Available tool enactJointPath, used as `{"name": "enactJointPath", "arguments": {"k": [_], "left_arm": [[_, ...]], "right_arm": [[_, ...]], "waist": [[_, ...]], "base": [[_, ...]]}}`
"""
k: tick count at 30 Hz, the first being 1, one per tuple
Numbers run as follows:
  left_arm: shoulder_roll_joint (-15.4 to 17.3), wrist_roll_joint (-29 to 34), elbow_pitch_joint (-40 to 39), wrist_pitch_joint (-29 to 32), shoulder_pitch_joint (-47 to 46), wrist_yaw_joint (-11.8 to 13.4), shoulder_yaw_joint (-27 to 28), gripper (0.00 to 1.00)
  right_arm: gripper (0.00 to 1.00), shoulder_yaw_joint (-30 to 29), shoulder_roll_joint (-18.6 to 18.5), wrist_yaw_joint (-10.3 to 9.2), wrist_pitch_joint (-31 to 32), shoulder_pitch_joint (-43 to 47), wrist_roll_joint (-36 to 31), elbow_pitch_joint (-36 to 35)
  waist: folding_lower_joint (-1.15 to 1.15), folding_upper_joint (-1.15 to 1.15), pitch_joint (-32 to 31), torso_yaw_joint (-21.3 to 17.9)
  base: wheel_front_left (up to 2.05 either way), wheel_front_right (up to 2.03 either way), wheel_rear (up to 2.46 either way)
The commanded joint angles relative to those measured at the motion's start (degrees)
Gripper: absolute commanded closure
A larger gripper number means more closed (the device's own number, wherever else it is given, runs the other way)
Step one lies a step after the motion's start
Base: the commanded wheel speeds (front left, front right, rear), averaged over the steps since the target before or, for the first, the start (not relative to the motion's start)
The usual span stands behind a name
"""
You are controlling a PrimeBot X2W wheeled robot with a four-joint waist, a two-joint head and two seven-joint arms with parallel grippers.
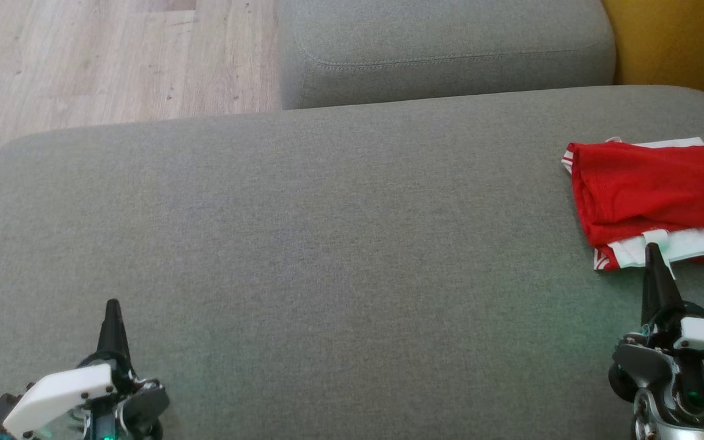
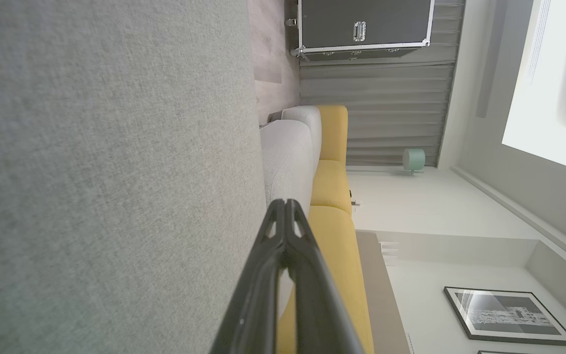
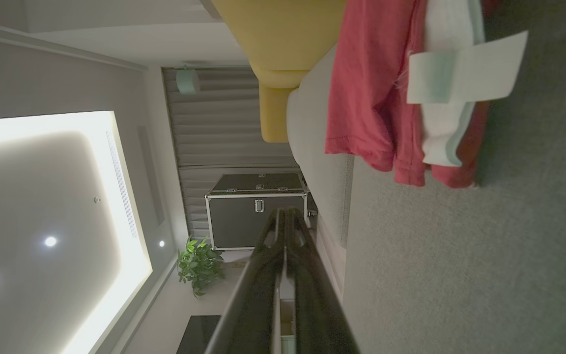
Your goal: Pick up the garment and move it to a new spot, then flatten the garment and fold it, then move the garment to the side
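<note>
The garment (image 1: 657, 189) lies folded at the right, so the right claw (image 1: 653, 249), fingers together and empty, should retreat without catching its white edge.

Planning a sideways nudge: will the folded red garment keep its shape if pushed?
Probably floppy: the red garment lies in uneven layers, so a one-edge lift would likely unfold it. Pushed, it may bunch on the textured sofa cushion rather than slide. Thin fabric, likely light.

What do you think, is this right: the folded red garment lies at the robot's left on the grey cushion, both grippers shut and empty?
Wrong side. The head view shows the red garment at the robot's right on the grey cushion, by the right gripper. It and the left gripper are shut and empty.
</note>
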Motion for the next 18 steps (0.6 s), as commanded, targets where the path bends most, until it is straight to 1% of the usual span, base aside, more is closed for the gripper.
{"name": "enactJointPath", "arguments": {"k": [1, 18], "left_arm": [[0.49, -0.32, -2.07, 0.41, -2.92, -0.41, 2.25, 1.00], [0.49, -0.32, -2.08, 0.41, -2.92, -0.41, 2.25, 1.00]], "right_arm": [[1.00, 1.15, -0.24, -0.04, 0.39, -1.05, 0.38, -2.20], [1.00, 1.13, -0.23, -0.04, 0.40, -1.05, 0.37, -2.20]], "waist": [[0.00, 0.00, 0.00, 0.00], [0.00, 0.00, 0.00, 0.00]], "base": [[0.00, 0.00, 0.00], [0.00, 0.00, 0.00]]}}
